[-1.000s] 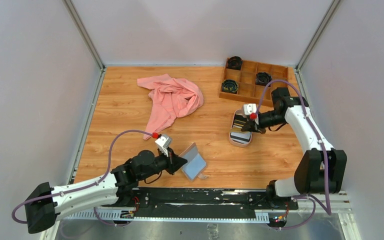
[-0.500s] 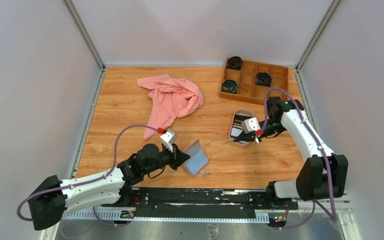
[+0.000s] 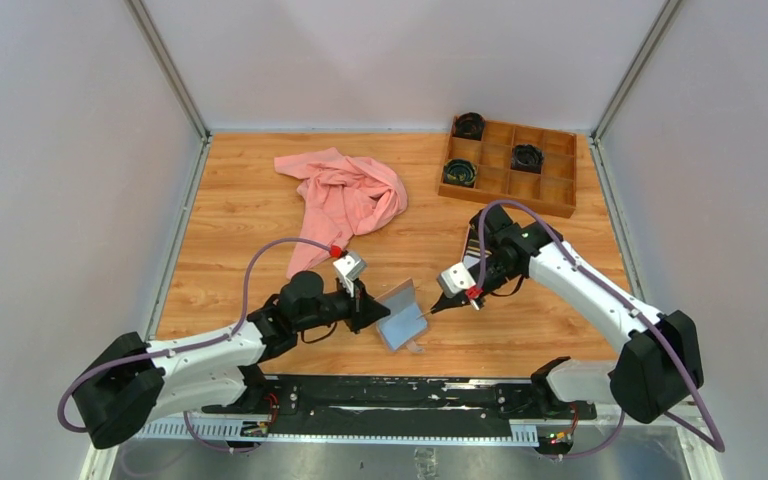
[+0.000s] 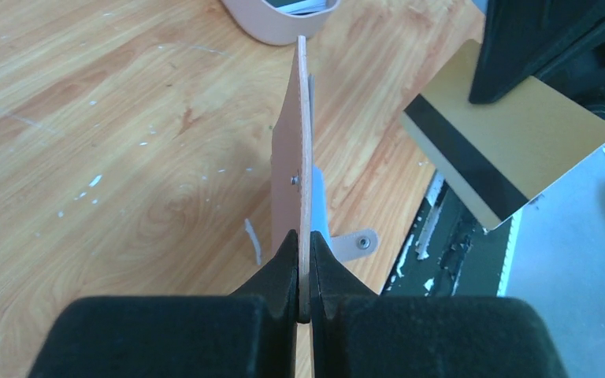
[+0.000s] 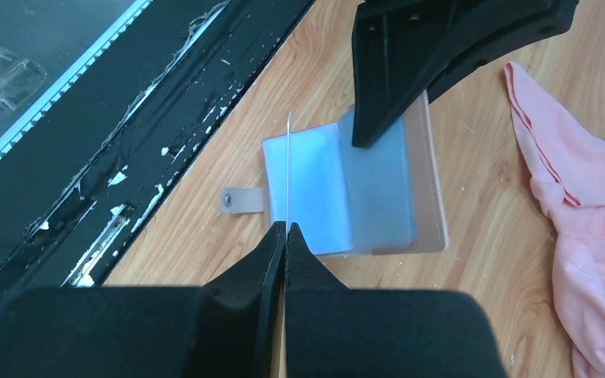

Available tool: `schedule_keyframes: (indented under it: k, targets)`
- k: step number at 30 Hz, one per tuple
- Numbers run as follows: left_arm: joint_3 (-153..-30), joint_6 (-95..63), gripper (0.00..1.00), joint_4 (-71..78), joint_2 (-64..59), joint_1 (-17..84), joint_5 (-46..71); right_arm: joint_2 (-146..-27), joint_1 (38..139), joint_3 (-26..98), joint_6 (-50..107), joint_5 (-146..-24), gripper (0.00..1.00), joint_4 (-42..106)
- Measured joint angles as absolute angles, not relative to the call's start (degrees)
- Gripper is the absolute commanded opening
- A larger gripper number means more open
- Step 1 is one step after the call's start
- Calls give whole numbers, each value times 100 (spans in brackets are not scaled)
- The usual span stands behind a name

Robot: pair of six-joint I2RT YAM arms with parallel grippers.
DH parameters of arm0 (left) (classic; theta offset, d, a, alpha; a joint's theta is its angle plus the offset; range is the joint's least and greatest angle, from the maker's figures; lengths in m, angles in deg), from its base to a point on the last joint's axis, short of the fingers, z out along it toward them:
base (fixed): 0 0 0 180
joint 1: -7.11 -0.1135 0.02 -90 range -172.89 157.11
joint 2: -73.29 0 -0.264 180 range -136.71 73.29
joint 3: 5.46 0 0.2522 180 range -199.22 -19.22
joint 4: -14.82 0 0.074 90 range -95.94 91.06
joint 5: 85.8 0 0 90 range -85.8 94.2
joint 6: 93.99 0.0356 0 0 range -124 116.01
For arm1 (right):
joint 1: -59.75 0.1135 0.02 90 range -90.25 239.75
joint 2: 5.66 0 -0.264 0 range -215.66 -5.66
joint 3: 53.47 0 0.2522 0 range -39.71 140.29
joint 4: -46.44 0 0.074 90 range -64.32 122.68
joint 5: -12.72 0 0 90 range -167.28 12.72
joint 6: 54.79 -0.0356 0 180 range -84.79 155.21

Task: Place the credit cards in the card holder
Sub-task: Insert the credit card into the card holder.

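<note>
The tan card holder (image 3: 398, 314) lies open near the front edge, one flap raised. My left gripper (image 3: 374, 311) is shut on that flap; in the left wrist view the flap (image 4: 293, 157) stands edge-on between the jaws of the left gripper (image 4: 305, 240). My right gripper (image 3: 438, 305) is shut on a yellow-gold credit card with a black stripe (image 4: 512, 153) and holds it just above the holder's light blue pockets (image 5: 327, 185). In the right wrist view the card (image 5: 288, 169) shows edge-on in the right gripper (image 5: 286, 228). Other cards (image 4: 299, 4) stay in the oval tray.
The pinkish-beige oval tray (image 4: 272, 24) sits behind the holder, mostly hidden by the right arm in the top view. A pink cloth (image 3: 345, 200) lies at centre left. A wooden compartment box (image 3: 510, 170) with black items stands at the back right. The black base rail (image 3: 410, 390) runs close by.
My right gripper has lifted the gold card out of the tray and carried it left and forward to the holder. My left gripper has moved right with the raised flap.
</note>
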State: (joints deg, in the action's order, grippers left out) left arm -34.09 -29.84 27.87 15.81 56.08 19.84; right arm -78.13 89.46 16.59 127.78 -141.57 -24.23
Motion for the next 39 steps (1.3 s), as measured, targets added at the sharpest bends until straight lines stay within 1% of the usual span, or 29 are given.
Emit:
schedule_keyframes:
  k: [6, 16, 33, 39]
  targets:
    - [-3619, -2916, 0, 2883, 1374, 5566, 2596, -7839, 9208, 1654, 11838, -14234, 0, -1708]
    - [-3823, -2840, 0, 2975, 1175, 5564, 3085, -8040, 9427, 1551, 10652, -14085, 0, -818]
    - [-3823, -2687, 0, 2970, 1402, 5560, 3236, -8412, 9466, 1499, 10271, -13747, 0, -770]
    - [-3825, -2704, 0, 2970, 1374, 5560, 3326, -8431, 9739, 1501, 10271, -13373, 0, -775]
